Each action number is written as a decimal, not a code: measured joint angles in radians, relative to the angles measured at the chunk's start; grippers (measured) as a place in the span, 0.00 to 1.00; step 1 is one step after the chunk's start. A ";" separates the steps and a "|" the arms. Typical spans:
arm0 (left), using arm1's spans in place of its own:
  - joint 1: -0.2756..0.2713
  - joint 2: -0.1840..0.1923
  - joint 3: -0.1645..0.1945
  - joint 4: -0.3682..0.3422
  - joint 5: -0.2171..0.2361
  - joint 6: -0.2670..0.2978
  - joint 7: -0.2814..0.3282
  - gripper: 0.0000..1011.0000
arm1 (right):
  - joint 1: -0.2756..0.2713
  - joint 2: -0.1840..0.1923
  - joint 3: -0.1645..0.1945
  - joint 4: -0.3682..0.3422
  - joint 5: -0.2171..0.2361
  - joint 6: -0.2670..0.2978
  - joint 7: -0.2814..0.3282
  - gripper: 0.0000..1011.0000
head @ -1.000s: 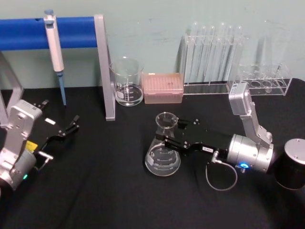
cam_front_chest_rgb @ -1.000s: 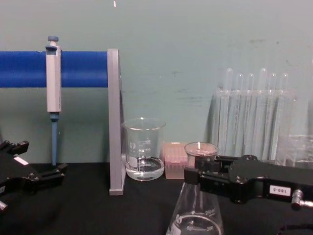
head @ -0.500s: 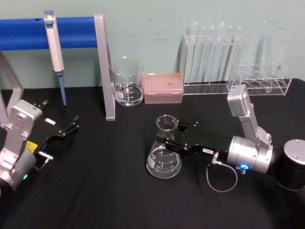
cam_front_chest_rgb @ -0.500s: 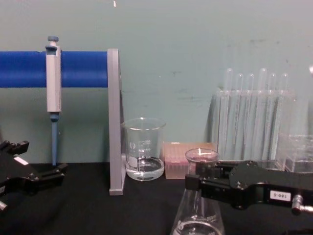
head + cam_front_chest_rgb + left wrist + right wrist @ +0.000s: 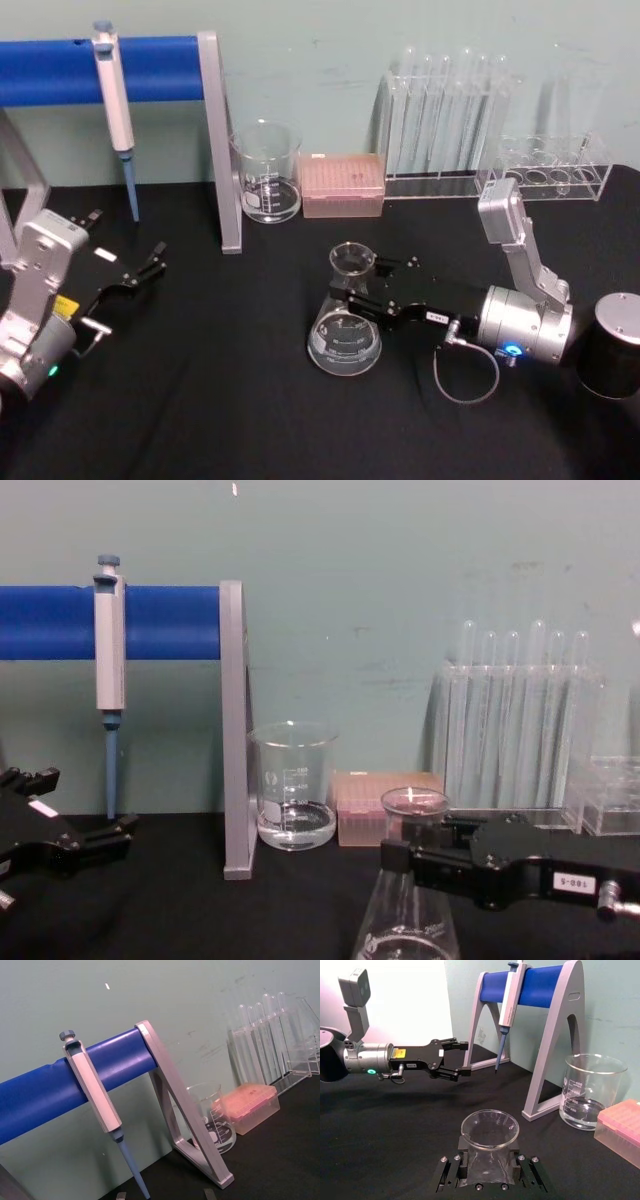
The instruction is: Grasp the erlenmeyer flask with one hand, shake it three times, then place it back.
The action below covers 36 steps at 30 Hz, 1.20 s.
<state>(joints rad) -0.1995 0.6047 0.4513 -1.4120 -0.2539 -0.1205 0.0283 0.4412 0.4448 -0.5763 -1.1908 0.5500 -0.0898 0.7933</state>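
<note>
The erlenmeyer flask (image 5: pixel 345 335) is clear glass and stands upright at the middle of the black table; I cannot tell whether its base touches the cloth. My right gripper (image 5: pixel 356 288) reaches in from the right and is shut on the flask's neck. In the chest view the neck (image 5: pixel 413 806) rises just above the black right gripper (image 5: pixel 402 858). In the right wrist view the flask's mouth (image 5: pixel 490 1131) sits between the two fingers (image 5: pixel 452 1169). My left gripper (image 5: pixel 150 264) rests open at the far left, well away from the flask.
A glass beaker (image 5: pixel 267 184), a pink tip box (image 5: pixel 343 185) and racks of test tubes (image 5: pixel 440 120) line the back. A pipette (image 5: pixel 114 100) hangs on the blue stand (image 5: pixel 160 68) at back left. A black cylinder (image 5: pixel 612 346) stands at the right edge.
My right gripper has lowered the flask and carried it slightly rightward; its neck sits lower in the chest view. The left arm has not moved.
</note>
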 joint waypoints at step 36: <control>0.000 0.000 0.000 0.000 0.000 0.000 0.000 0.99 | -0.001 0.001 -0.001 0.002 -0.008 0.008 -0.001 0.53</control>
<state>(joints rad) -0.1995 0.6047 0.4514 -1.4120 -0.2539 -0.1205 0.0283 0.4398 0.4454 -0.5774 -1.1886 0.5422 -0.0822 0.7920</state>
